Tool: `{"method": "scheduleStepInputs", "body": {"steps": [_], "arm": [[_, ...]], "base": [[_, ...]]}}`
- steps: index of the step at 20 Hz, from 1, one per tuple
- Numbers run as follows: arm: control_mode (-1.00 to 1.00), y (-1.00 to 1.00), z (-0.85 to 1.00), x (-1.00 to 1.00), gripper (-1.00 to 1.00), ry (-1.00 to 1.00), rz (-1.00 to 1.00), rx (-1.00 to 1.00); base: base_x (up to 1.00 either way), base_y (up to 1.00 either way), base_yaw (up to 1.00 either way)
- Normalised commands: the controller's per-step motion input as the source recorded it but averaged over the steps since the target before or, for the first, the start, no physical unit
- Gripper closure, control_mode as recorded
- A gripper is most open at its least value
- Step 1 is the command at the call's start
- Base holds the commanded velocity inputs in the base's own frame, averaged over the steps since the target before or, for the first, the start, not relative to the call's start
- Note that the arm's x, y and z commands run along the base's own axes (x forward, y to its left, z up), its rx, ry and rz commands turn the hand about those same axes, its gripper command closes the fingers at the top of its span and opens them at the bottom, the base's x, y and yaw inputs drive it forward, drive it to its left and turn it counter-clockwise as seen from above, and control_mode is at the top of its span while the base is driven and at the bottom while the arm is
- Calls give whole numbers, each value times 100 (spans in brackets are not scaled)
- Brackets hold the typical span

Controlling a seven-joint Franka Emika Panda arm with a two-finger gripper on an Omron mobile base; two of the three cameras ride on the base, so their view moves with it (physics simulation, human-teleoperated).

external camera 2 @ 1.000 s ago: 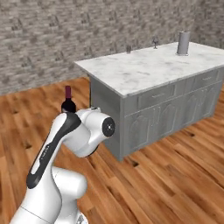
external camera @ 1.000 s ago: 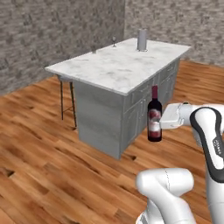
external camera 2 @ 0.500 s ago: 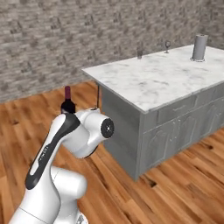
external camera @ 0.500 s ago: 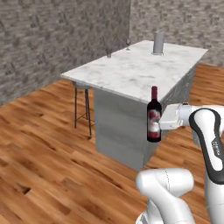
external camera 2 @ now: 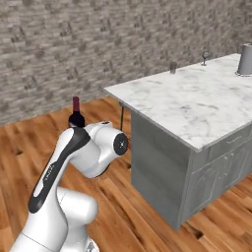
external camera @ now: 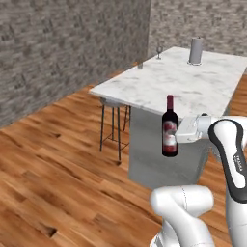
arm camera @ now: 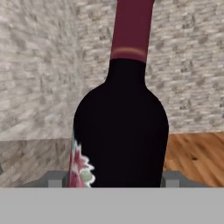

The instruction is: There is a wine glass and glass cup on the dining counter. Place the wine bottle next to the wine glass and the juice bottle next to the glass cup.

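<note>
Brick wall and dining counter (external camera: 193, 84) have swung nearer as the base drives, the gripper (external camera: 179, 135) pinching the upright wine bottle (external camera: 169, 128) en route to the wine glass (external camera: 159, 51).

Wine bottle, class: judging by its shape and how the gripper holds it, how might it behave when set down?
The wine bottle looks tall and narrow, so probably tippy. It seems rigid glass, likely fragile. The gripper clamps its body upright.
</note>
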Motion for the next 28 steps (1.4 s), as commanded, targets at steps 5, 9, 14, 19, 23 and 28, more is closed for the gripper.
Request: {"method": "scheduleStepInputs", "body": {"steps": [5,9,14,19,23,28], "arm": [[100,0,0,0,100,0,0,0],[100,0,0,0,100,0,0,0],[100,0,0,0,100,0,0,0],[100,0,0,0,100,0,0,0],[100,0,0,0,100,0,0,0],[100,0,0,0,100,0,0,0]], "base": [[75,58,-8],[76,55,-9],[78,53,-9],[83,46,-11],[83,44,-12],[83,44,-13]]}}
